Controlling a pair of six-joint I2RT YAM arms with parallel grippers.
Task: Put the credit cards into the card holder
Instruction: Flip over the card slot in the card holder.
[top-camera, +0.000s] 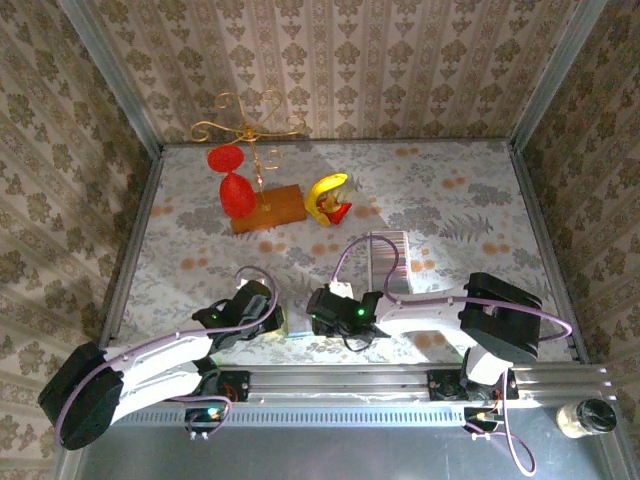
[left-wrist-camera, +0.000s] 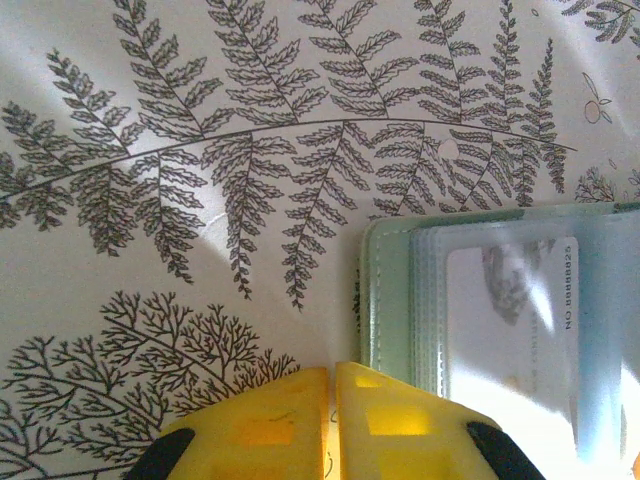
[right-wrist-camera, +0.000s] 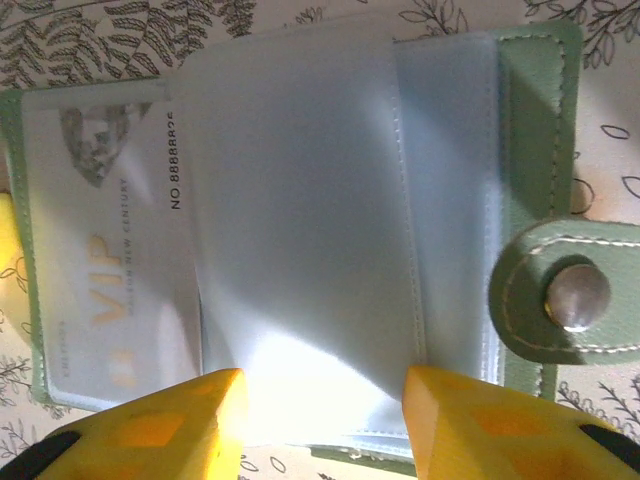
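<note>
Right pincer (right-wrist-camera: 322, 388) gapes, left pincer (left-wrist-camera: 331, 375) pressed together, beside unfolded sage-green card holder (right-wrist-camera: 300, 210) sleeving a pale card (right-wrist-camera: 100, 260).

Table (top-camera: 200, 230): pale surface, fern and flower print, a few orange blotches. From centre, at 11 o'clock: wooden base (top-camera: 270, 208) with gold wire stand (top-camera: 250, 130). At 12 o'clock: yellow-and-red curved object (top-camera: 328, 196). At 3 o'clock, close to centre: credit cards (top-camera: 390, 258), 1 ribbed strip, flat. At 7 o'clock, near edge: card holder (right-wrist-camera: 540, 120), lying open.
</note>
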